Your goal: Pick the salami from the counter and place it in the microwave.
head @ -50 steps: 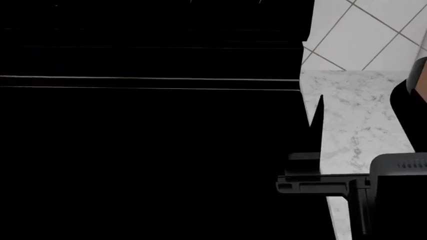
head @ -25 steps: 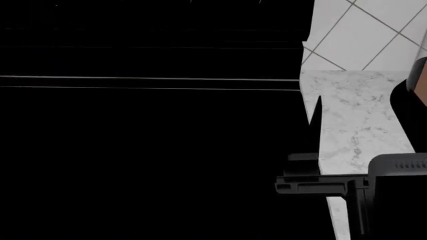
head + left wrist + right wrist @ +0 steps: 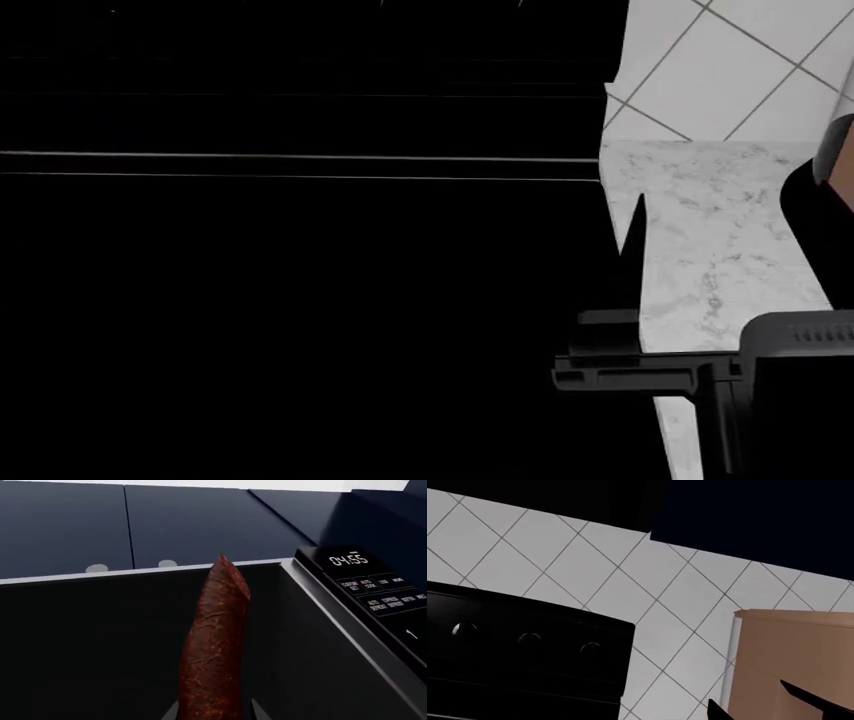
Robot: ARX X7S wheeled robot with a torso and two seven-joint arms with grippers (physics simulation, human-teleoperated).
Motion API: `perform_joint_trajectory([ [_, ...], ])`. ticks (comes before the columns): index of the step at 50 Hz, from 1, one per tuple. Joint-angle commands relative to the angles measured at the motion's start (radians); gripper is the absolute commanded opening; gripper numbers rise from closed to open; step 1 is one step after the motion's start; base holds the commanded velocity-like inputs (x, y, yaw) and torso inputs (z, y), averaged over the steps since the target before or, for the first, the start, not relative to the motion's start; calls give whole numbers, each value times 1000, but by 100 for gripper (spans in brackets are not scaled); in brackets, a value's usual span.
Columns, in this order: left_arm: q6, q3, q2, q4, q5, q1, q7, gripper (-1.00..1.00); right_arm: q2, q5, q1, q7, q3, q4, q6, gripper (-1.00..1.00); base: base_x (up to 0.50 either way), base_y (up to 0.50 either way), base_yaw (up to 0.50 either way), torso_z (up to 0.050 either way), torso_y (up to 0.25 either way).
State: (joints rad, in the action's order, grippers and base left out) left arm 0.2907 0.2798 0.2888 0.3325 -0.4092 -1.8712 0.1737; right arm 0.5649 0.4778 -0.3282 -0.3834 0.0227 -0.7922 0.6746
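In the left wrist view my left gripper [image 3: 213, 711] is shut on the salami [image 3: 217, 645], a dark red-brown stick. The salami points away from the gripper, with its far tip at the top edge of the microwave's dark open cavity [image 3: 100, 645]. The microwave's control panel [image 3: 373, 587] shows 04:55. The pink cut end is hidden. The white marble counter [image 3: 721, 230] shows at the right of the head view. The left gripper is hidden in that view. My right gripper [image 3: 760, 705] is open and empty, with only its dark fingertips [image 3: 715, 711] showing.
A large black mass [image 3: 294, 300] fills most of the head view. A grey part of my right arm [image 3: 794, 340] is at the lower right. The right wrist view shows white diagonal wall tiles [image 3: 594, 565], a black stove panel with knobs [image 3: 527, 640] and a tan box [image 3: 794, 650].
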Motion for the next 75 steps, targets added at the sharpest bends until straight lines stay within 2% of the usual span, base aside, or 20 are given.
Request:
perform_joint_trajectory([
  [1, -57, -5, -41, 214, 22, -116, -12, -100, 2, 4, -5, -2, 1, 1, 2, 100, 0, 0, 0, 0, 0],
  [7, -115, -5, -72, 397, 49, -203, -12, -100, 4, 6, -8, -4, 2, -1, 5, 100, 0, 0, 0, 0, 0],
  [14, -312, 9, -149, 793, 100, -373, 37, -100, 5, 4, 1, -5, 0, 0, -3, 100, 0, 0, 0, 0, 0],
  [20, -399, 13, -184, 972, 122, -439, 55, -100, 9, 9, 5, -9, -6, -7, 1, 100, 0, 0, 0, 0, 0],
  [45, -245, -126, -198, 976, 283, -456, 30, -100, 15, 16, -6, -14, 2, -9, 12, 100, 0, 0, 0, 0, 0],
  [61, -152, -190, -215, 976, 348, -467, 72, -100, 18, 16, 4, -15, 1, -6, 1, 100, 0, 0, 0, 0, 1],
  [75, -45, -256, -214, 976, 371, -483, 15, -100, 21, 22, -1, -21, 1, -12, 8, 100, 0, 0, 0, 0, 0],
])
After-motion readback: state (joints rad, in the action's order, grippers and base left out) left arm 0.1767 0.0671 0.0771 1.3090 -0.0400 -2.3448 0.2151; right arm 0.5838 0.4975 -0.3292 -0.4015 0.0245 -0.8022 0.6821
